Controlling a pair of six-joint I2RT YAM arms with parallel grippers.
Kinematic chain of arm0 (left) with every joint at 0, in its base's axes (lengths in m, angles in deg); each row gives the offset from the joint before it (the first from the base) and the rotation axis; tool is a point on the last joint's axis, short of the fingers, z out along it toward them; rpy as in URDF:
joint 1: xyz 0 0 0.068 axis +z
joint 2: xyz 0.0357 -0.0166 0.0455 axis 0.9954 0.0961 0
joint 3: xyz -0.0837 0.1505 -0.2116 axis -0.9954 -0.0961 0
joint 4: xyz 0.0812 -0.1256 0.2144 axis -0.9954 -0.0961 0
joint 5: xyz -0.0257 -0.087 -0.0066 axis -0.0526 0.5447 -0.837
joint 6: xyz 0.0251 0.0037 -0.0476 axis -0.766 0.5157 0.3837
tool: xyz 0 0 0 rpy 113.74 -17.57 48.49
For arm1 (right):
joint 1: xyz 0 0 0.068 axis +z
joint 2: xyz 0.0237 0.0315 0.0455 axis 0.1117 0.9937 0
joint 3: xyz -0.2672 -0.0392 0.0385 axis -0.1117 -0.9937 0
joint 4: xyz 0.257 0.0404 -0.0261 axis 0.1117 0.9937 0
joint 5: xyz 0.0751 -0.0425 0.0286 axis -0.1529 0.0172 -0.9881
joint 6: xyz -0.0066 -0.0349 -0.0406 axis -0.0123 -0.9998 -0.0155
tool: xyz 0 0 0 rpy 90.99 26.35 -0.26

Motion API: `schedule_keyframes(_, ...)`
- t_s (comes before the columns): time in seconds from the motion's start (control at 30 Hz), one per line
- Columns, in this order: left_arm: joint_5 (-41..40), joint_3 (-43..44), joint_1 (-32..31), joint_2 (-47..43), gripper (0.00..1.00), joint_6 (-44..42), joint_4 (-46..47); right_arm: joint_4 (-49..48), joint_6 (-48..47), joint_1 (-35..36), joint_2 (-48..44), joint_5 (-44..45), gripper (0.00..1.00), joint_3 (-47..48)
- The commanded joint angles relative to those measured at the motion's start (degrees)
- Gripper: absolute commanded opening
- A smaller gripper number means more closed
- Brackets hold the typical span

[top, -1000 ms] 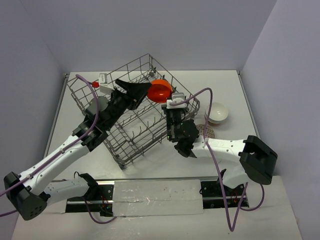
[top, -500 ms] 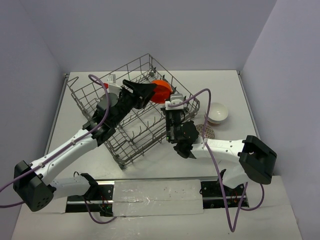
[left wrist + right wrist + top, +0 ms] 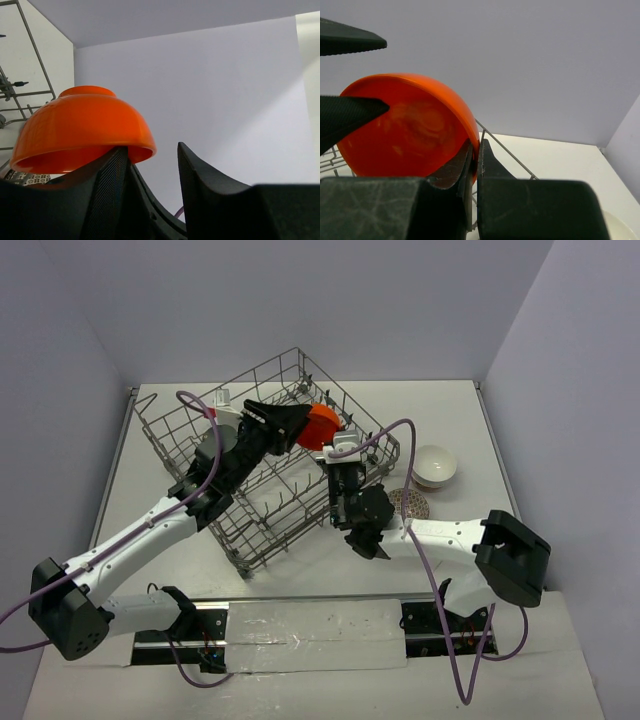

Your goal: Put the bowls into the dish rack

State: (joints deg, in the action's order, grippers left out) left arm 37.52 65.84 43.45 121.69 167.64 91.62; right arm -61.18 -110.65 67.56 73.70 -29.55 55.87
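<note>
Right claw [image 3: 475, 147] pinched orange bowl [image 3: 405, 125] at its rim over the rack [image 3: 270, 510], left claw [image 3: 151, 147] half-wide, closing on the bowl too; looked stiff, light, slick.

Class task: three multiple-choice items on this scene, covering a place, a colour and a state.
1. Where is the white bowl? A on the table, right of the dish rack; B inside the rack; C stacked on another bowl.
2. The bowl in the right tool is: A blue; B orange; C green.
3. The right tool is: A wide open; B out of view; C shut on the bowl's rim.
Answers: 1 A, it sits on tabletop; 2 B, orange in both wrist views; 3 C, jaws pinch the rim.
</note>
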Motion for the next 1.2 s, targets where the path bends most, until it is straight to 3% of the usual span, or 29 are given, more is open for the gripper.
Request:
schedule_keyframes(0.0, -1.46, 2.38, 0.43, 0.74, 0.49, 1.71, 3.51, -19.99, -1.53, 0.99, 0.79, 0.78, 0.0, 0.44)
schedule_keyframes(0.17, -0.76, 3.61, 0.52, 1.98, 0.4, 1.53, 2.81, -22.01, -3.55, 1.61, 1.67, 0.87, 0.0, 0.88)
schedule_keyframes(0.5, -0.67, 3.96, 0.87, 2.86, 0.35, 1.79, 0.35, -22.36, -3.46, 1.7, 1.5, 0.7, 0.0, 0.88)
schedule_keyframes(1.0, 1.09, 3.0, 2.98, 2.51, 0.0, 3.55, 0.79, -23.77, -3.29, 2.75, -1.66, -3.26, 0.0, -3.24)
schedule_keyframes(1.17, 2.23, 2.73, 3.42, 2.33, 0.0, 4.34, 0.44, -24.12, -2.41, 2.84, -2.72, -5.98, 0.0, -4.83)
